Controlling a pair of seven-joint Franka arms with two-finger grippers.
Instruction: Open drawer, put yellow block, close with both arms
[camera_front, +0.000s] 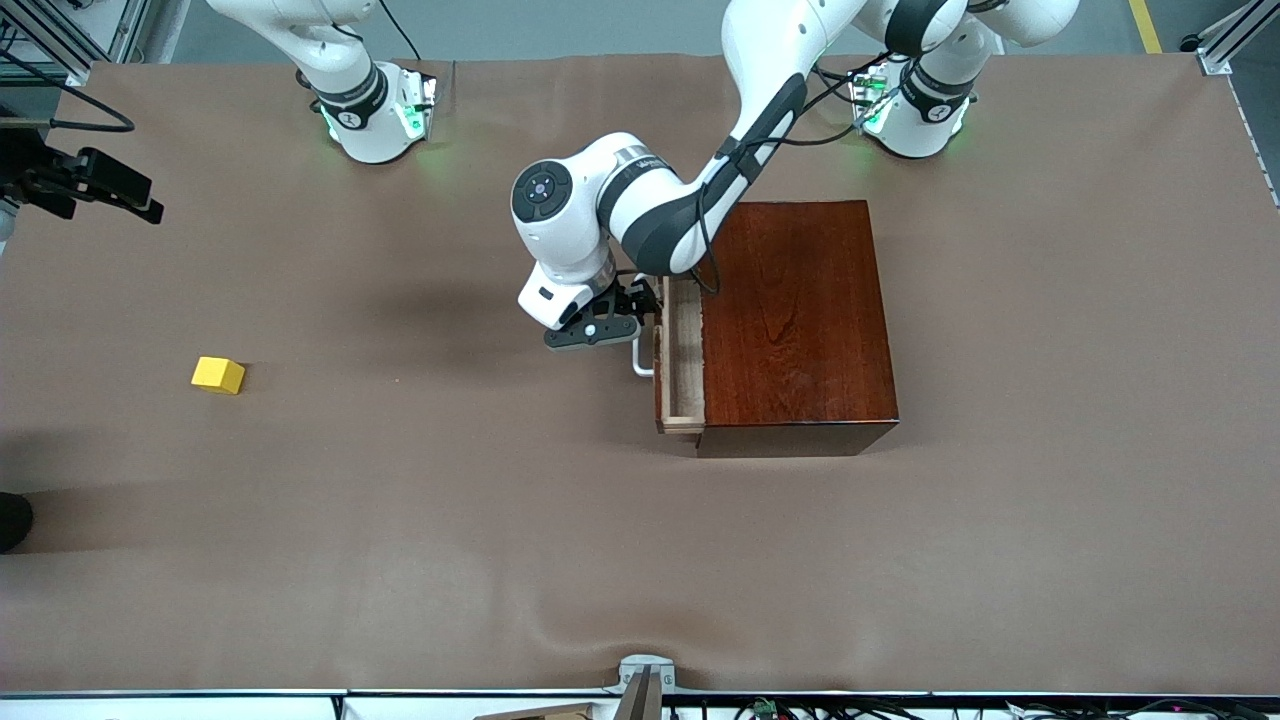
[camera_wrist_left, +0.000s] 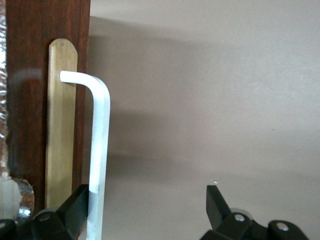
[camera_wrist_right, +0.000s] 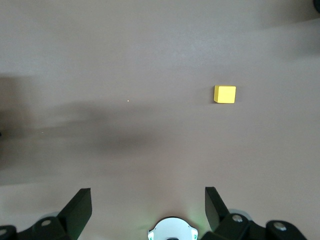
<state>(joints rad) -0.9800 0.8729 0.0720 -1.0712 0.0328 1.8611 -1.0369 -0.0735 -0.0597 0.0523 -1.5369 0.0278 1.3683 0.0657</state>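
Note:
The dark mahogany box (camera_front: 800, 310) stands in the middle of the table. Its drawer (camera_front: 683, 350) is pulled out a little, so a strip of pale tray shows, toward the right arm's end. My left gripper (camera_front: 625, 315) is at the white bar handle (camera_front: 640, 362), fingers wide open. In the left wrist view the handle (camera_wrist_left: 100, 150) runs just inside one finger (camera_wrist_left: 75, 205) of the gripper (camera_wrist_left: 148, 200). The yellow block (camera_front: 218, 375) lies on the table toward the right arm's end. My right gripper (camera_wrist_right: 148, 200) is open and empty, high above the table, with the block (camera_wrist_right: 225, 94) below.
Brown cloth (camera_front: 500, 520) covers the table. The drawer's dark front with a pale strip (camera_wrist_left: 61, 120) shows in the left wrist view. The right arm's base (camera_front: 375, 110) and the left arm's base (camera_front: 915, 105) stand at the table's top edge. A black device (camera_front: 100, 185) juts in beside the right arm's end.

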